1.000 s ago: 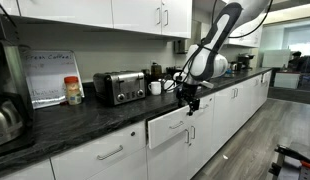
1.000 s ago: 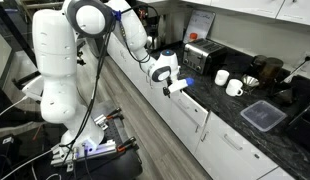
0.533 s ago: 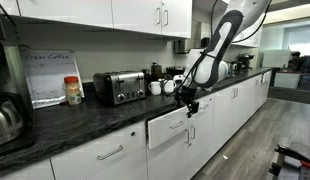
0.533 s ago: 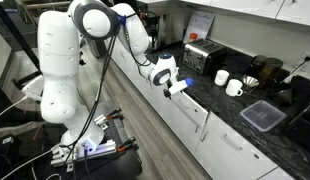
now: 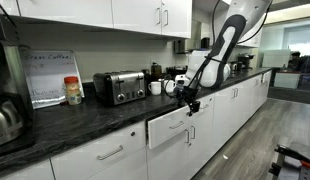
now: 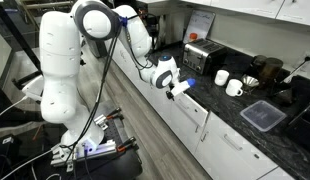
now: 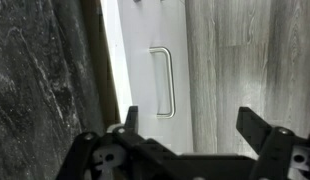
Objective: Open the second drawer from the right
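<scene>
The second drawer from the right (image 5: pixel 171 131) has a glossy white front and a silver bar handle (image 5: pixel 179 125). It stands pulled out a little from the cabinet row, and also shows in an exterior view (image 6: pixel 194 111). My gripper (image 5: pixel 192 102) hangs just above and in front of its top edge, at countertop height (image 6: pixel 179 90). In the wrist view the jaws (image 7: pixel 193 125) are spread wide and empty. The drawer front (image 7: pixel 140 60) and its handle (image 7: pixel 163 82) show between the jaws.
The dark stone countertop (image 5: pixel 85 118) holds a toaster (image 5: pixel 119 87), a jar (image 5: pixel 73 91), white mugs (image 6: pixel 234 88) and a plastic container (image 6: pixel 263 115). Wood floor (image 7: pixel 250 60) lies in front of the cabinets. Cables and equipment (image 6: pixel 95 150) stand by the robot base.
The arm has shifted slightly along the counter and the gripper has stayed near the drawer's top edge. The drawer has not visibly moved.
</scene>
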Controlling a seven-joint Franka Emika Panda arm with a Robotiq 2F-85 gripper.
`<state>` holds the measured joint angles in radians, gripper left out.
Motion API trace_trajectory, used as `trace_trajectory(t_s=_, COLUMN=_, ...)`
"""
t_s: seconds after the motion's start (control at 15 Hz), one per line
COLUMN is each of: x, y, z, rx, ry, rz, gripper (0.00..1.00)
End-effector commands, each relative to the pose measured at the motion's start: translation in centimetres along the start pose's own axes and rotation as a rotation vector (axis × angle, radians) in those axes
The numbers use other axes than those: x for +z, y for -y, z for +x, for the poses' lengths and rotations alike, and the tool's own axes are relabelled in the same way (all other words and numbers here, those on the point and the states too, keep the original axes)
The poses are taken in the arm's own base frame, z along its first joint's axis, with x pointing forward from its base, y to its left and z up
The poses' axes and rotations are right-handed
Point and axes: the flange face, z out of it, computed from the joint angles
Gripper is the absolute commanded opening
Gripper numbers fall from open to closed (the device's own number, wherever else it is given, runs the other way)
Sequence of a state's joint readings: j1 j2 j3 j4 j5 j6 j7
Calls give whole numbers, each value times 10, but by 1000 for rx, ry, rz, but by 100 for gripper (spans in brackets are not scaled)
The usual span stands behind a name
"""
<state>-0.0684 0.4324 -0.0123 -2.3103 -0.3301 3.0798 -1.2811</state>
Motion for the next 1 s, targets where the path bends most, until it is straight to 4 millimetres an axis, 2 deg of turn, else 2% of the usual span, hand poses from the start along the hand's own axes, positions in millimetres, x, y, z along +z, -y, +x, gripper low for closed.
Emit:
trace_trajectory(t_s=0.0, x=8, y=-7, z=-1, rx=-13, ry=7, rz=-28, gripper=100)
trace_trajectory(t_s=0.4, x=18, y=-9, z=2, rx=-14, ry=5, rz=-7, gripper=100)
trace_trajectory(t_s=0.47, x=10, y=-6, z=0, rx=-11, ry=5, rz=-5, gripper=100)
trace_trajectory(t_s=0.93, x=15, y=-6, z=2, rx=-14, ry=4, rz=-2, gripper=100)
